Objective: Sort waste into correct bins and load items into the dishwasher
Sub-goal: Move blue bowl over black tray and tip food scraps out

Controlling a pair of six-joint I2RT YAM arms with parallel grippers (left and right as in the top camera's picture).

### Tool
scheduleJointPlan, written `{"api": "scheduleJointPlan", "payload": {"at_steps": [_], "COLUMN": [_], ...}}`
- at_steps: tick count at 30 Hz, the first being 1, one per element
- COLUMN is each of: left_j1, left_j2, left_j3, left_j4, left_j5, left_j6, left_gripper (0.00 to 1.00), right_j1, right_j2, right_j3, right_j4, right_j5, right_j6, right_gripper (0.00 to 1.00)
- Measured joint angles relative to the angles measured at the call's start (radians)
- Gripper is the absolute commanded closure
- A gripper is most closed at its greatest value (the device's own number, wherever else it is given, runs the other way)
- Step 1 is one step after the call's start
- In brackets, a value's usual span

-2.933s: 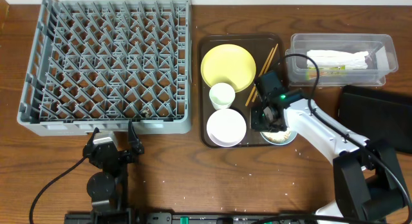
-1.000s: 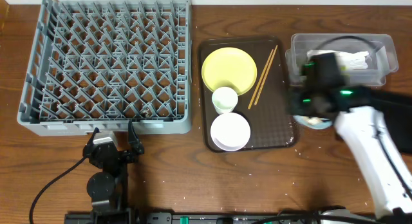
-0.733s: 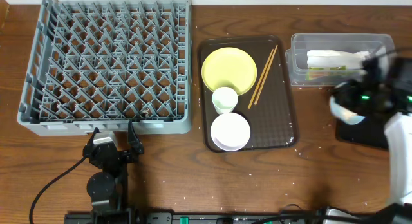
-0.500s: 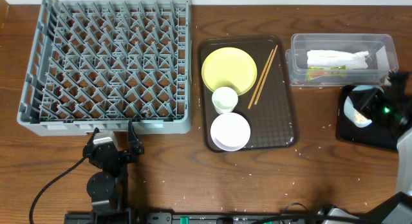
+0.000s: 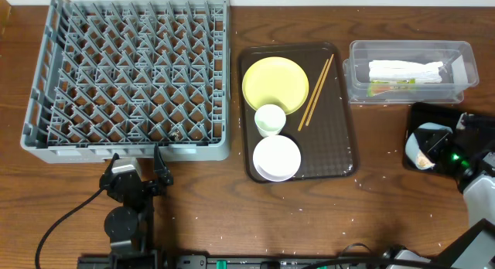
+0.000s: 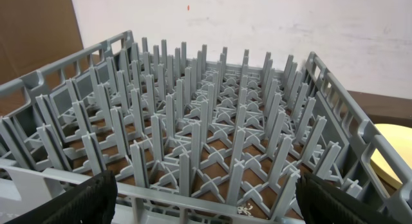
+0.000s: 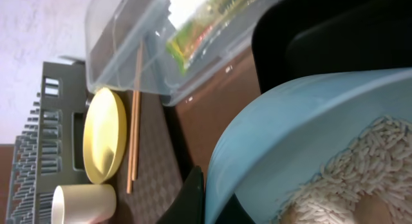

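Rice lies in the light blue bowl, tilted above the black tray with the right gripper clamped on its rim, so emptying looks underway and needs steeper tipping; the left gripper gapes empty.

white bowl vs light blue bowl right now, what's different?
The white bowl sits upright on the brown tray; the light blue bowl is tipped over the black tray. The white bowl looks empty; the light blue bowl holds rice scraps. The right gripper pinches the light blue bowl; the white bowl is unheld. Both are round.
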Motion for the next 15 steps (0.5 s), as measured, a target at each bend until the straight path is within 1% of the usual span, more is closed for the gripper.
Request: {"api": "scheduleJointPlan", "payload": {"at_steps": [3, 7, 15], "left_j1": [0.0, 0.0, 0.0], "left_j2": [0.0, 0.0, 0.0], "left_j3": [0.0, 0.0, 0.0], "left_j4": [0.0, 0.0, 0.0], "left_j5": [0.0, 0.0, 0.0], "left_j6": [0.0, 0.0, 0.0], "left_gripper": [0.1, 0.1, 0.1], "right_j1": [0.013, 0.065, 0.231], "right_j2": [0.023, 0.053, 0.062], "right_j3": [-0.01, -0.015, -0.016], "right_j4": [0.003, 0.008, 0.039], "right_j5": [-0.001, -0.021, -0.076], "right_j6": [0.0, 0.0, 0.004], "right_gripper": [0.99, 0.99, 0.99]}}
